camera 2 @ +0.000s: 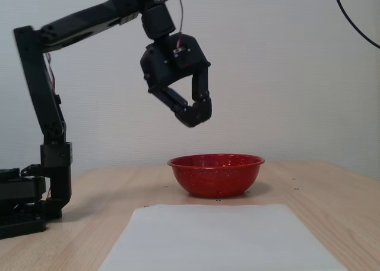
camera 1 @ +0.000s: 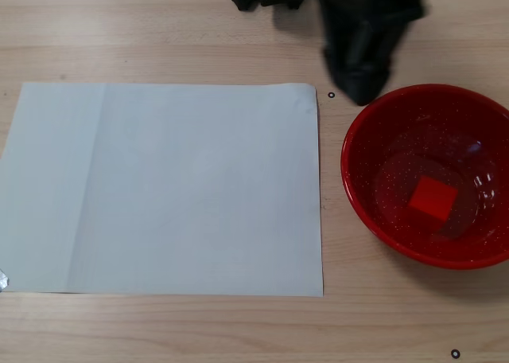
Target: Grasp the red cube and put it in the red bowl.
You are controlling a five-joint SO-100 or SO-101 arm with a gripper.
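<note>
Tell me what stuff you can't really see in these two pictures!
- The red cube lies inside the red bowl. In the side fixed view the bowl's wall hides it completely.
- In the top-down fixed view the gripper is a dark blur, and the top edge cuts off the arm.
- In the side fixed view the white paper runs off the bottom edge.
- The tiny black rings on the table are too small to identify.

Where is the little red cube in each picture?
In a fixed view from above: the red cube lies inside the red bowl, at the right side.
In a fixed view from the side: the cube is hidden behind the bowl's wall.
Shared landmark: the white paper beside the bowl, low in the side view.
</note>
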